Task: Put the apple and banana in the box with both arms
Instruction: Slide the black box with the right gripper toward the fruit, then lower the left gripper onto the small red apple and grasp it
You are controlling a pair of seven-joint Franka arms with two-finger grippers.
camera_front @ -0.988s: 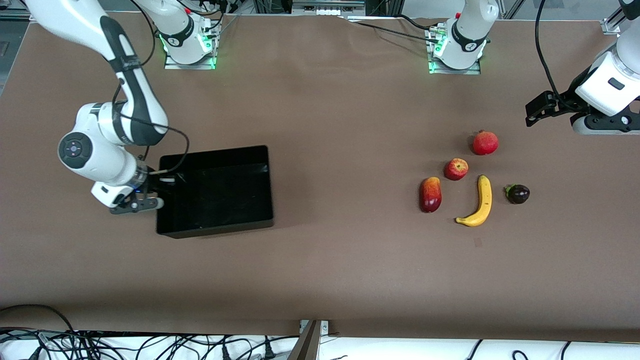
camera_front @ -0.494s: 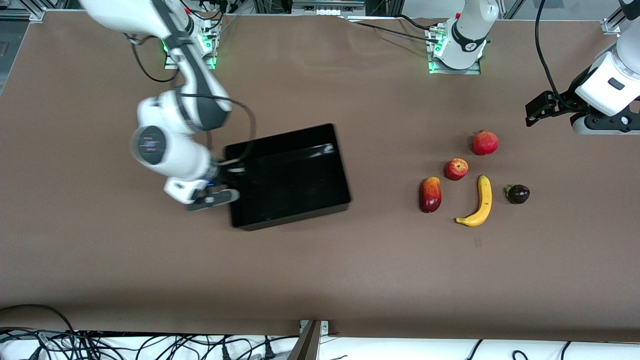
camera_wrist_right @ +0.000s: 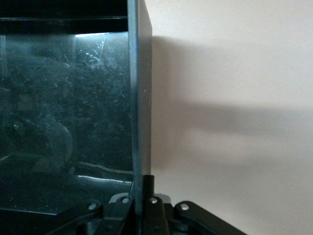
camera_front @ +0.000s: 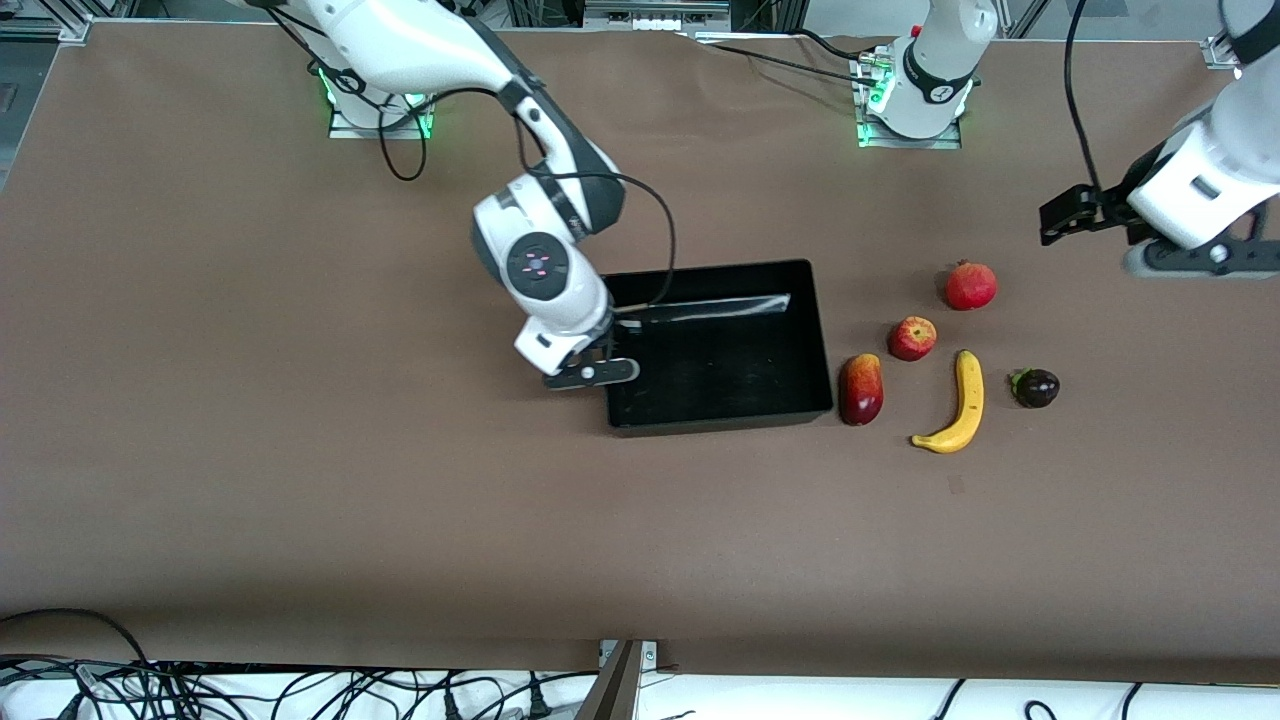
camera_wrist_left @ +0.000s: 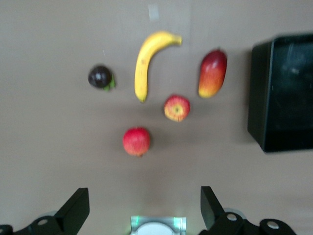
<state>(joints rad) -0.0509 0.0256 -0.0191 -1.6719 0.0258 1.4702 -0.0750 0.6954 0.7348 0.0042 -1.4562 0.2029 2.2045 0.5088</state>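
The black box [camera_front: 823, 340] lies mid-table, and nothing shows inside it. My right gripper [camera_front: 608, 352] is shut on the box's end wall [camera_wrist_right: 139, 98] at the right arm's end, one finger inside and one outside [camera_wrist_right: 142, 188]. The apple [camera_front: 912, 338] and the banana [camera_front: 958, 402] lie on the table toward the left arm's end from the box. They also show in the left wrist view, the apple [camera_wrist_left: 176, 107] and the banana [camera_wrist_left: 145, 61], with the box [camera_wrist_left: 283, 93] at the edge. My left gripper [camera_front: 1185, 262] is open and empty, up over the table at the left arm's end [camera_wrist_left: 143, 211].
A red-orange mango-like fruit [camera_front: 861, 389] lies right beside the box's corner. A plain red round fruit [camera_front: 970, 286] lies farther from the front camera than the apple. A small dark fruit [camera_front: 1036, 387] lies beside the banana.
My right gripper has dragged the box across the table from the right arm's end until it sits beside the mango-like fruit. My left arm has shifted slightly. The fruit has not moved.
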